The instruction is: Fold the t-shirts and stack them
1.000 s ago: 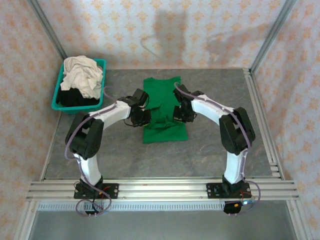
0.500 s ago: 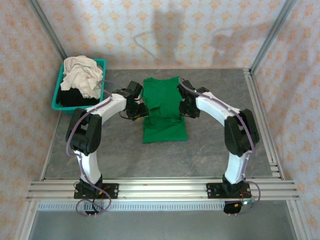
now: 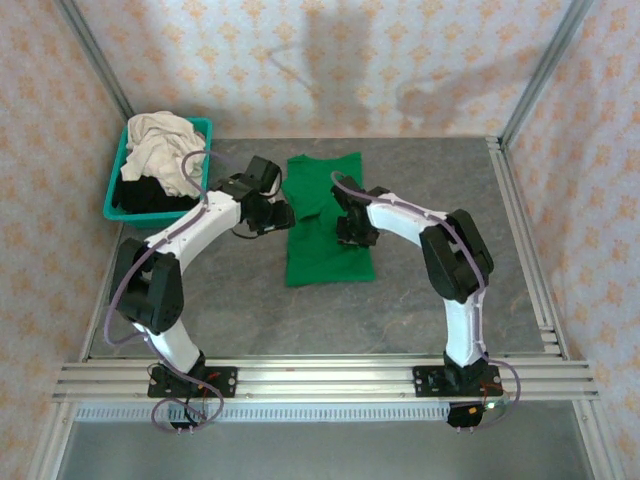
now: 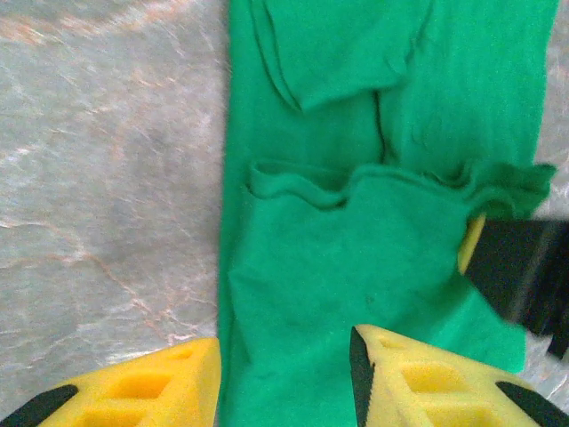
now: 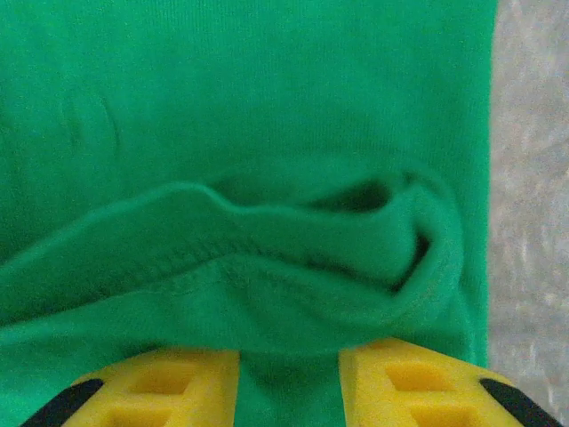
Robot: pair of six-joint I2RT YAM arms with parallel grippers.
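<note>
While the left gripper (image 4: 284, 360), fingers part open, hovers by an edge of the bright green cloth t-shirt (image 4: 356, 267), the right gripper (image 5: 289, 365), likewise part open, meets its rumpled fold.

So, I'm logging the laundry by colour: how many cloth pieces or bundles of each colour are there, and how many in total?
Green t-shirt, laid out flat: 1
Cream-white bundle, in the basket: 1
Black bundle, in the basket under the cream-white one: 1
Total: 3. I cannot tell how many shirts each bundle holds.
</note>
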